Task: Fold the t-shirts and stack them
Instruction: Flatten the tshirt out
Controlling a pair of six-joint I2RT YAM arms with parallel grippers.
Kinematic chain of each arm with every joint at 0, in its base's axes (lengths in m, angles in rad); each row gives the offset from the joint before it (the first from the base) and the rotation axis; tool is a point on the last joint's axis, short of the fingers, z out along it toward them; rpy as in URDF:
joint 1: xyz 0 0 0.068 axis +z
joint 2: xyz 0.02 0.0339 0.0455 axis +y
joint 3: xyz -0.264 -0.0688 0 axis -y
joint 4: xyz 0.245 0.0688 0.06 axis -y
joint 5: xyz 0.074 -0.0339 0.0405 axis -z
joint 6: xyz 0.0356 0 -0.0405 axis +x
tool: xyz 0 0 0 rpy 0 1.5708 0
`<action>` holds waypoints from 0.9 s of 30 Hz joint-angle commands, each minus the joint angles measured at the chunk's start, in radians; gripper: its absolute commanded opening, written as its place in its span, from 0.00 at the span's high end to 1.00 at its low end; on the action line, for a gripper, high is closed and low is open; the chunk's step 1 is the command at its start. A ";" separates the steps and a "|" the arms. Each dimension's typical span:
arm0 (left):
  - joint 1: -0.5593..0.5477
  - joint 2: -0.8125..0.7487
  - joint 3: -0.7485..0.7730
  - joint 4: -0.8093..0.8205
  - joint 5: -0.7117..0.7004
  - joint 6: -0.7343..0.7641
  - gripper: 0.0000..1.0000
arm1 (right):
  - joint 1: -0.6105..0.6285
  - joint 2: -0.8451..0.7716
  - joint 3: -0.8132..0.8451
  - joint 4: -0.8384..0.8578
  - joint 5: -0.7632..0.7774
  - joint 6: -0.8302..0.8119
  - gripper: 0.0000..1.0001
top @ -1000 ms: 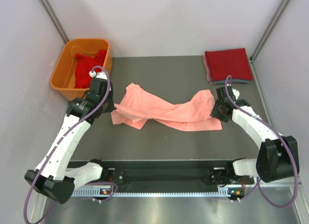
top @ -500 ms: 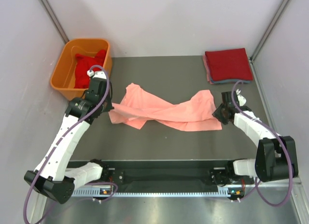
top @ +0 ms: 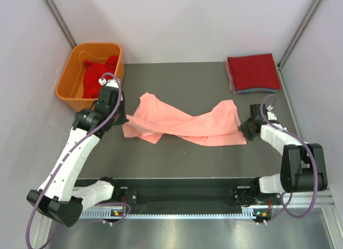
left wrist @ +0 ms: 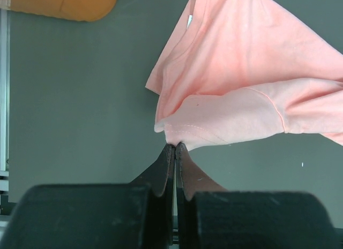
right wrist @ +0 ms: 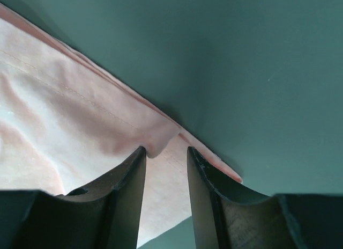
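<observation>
Observed: salmon-pink t-shirt (top: 185, 123) lying crumpled mid-bench (top: 182, 82), a hand at each end
left hand (left wrist: 175, 148) pinched tight on the shirt's left hem; right hand (right wrist: 165, 150) narrowly parted, jaws astride the right hem, not gripping. Folded red t-shirts (top: 253, 72) stacked far right; red t-shirt (top: 99, 74) in orange tub (top: 69, 77)

top: overhead, far, facing down, whole pink shirt (top: 185, 123) | left wrist: close, its left corner | right wrist: close, its right hem | shared: shirt
</observation>
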 commanded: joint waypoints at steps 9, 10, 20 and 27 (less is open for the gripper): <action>0.004 -0.021 -0.005 0.026 -0.019 -0.004 1.00 | -0.038 -0.019 0.003 0.068 -0.036 0.016 0.66; 0.004 -0.019 -0.001 0.020 -0.033 -0.003 1.00 | -0.038 -0.024 0.001 0.066 -0.039 0.013 0.66; 0.004 -0.008 0.035 -0.013 -0.160 0.005 1.00 | -0.044 -0.134 -0.017 0.023 -0.026 0.050 0.61; 0.004 -0.007 0.028 0.003 -0.097 -0.001 1.00 | -0.080 -0.093 -0.008 0.025 -0.029 0.082 0.61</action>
